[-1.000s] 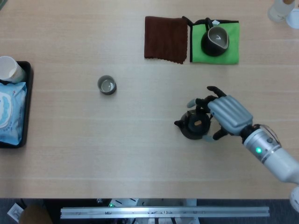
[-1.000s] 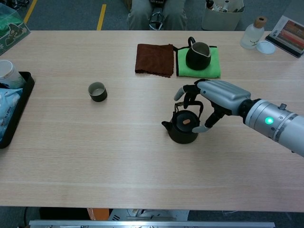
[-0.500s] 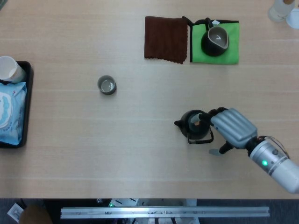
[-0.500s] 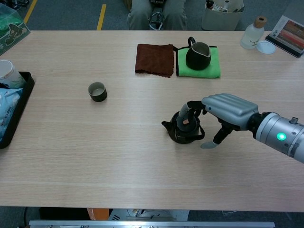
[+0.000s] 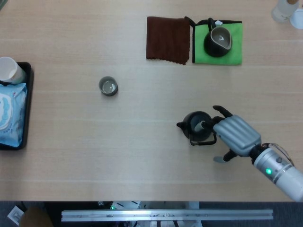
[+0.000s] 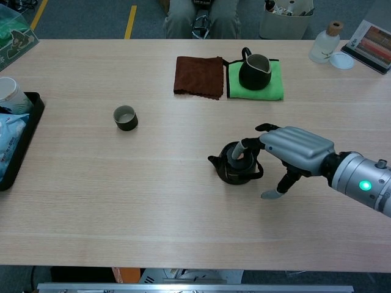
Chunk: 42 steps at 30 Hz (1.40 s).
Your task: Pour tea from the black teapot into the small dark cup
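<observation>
Right hand fingers on teapot

Looks like a lab or workshop test setup rather than anyone's home: a plain light-wood surface with an aluminium rail along its near edge, grey floor with a yellow tape line behind it, and a seated person's legs across the far side.

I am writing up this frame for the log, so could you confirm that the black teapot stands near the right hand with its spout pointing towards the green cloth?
Not quite. The black teapot does stand by the right hand, but its spout points to the left, roughly towards the small dark cup, not towards the green cloth further back on the table. The head view shows this most clearly.
</observation>
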Available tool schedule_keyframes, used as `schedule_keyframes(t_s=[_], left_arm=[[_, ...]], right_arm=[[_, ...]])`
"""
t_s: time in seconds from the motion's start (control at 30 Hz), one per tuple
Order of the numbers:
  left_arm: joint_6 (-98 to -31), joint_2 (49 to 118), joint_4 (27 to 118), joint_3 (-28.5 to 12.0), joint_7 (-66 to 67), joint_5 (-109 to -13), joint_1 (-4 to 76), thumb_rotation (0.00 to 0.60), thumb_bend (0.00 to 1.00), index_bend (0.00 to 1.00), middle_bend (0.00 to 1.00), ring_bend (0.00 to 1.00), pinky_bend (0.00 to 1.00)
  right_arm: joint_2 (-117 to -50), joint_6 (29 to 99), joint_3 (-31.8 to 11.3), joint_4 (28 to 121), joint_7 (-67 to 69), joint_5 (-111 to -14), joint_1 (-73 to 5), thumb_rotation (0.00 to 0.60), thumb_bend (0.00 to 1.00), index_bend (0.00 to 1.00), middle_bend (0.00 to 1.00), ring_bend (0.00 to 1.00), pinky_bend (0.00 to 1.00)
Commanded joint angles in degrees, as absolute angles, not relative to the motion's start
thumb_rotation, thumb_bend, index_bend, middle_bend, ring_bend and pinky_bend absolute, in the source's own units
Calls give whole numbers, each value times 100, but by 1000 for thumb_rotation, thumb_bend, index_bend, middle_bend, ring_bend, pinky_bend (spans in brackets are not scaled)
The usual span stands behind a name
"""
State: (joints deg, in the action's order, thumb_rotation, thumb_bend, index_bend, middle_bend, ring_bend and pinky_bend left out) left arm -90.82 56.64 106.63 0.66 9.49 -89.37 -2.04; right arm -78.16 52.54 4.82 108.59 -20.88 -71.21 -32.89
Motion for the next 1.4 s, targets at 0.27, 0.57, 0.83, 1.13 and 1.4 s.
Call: schedule_keyframes(t_s=[0.27,0.57,0.83,1.13,1.4], left_arm=[[-9064,5658,10630,76,905,-8921,-211,600,405,279,281,264,261],[-9068,5644,10573,85,823,-8903,-232,600,405,279,280,264,261],[-9048,5652,10543,92,798,-8902,-232,600,406,279,281,264,261],[-9092,5626,10548,88,785,-8901,-258,600,406,279,280,264,261],[-9104,5612,10563,92,799,-8906,-272,600,406,279,280,264,261]], right_arm=[[-8060,5229,506,10828,-2472,-6876,-3314,600,0,301,384,309,0],[-8153,5224,574,10908,-2773,-6689,-3349,600,0,306,390,309,0],[-8192,5272,678,10913,-2936,-6637,-3323,600,0,319,401,311,0],[-8274,5196,752,10847,-3019,-6570,-3350,600,0,352,421,350,0],[-8262,5121,804,10815,-3054,-6505,-3385,600,0,400,469,405,0]])
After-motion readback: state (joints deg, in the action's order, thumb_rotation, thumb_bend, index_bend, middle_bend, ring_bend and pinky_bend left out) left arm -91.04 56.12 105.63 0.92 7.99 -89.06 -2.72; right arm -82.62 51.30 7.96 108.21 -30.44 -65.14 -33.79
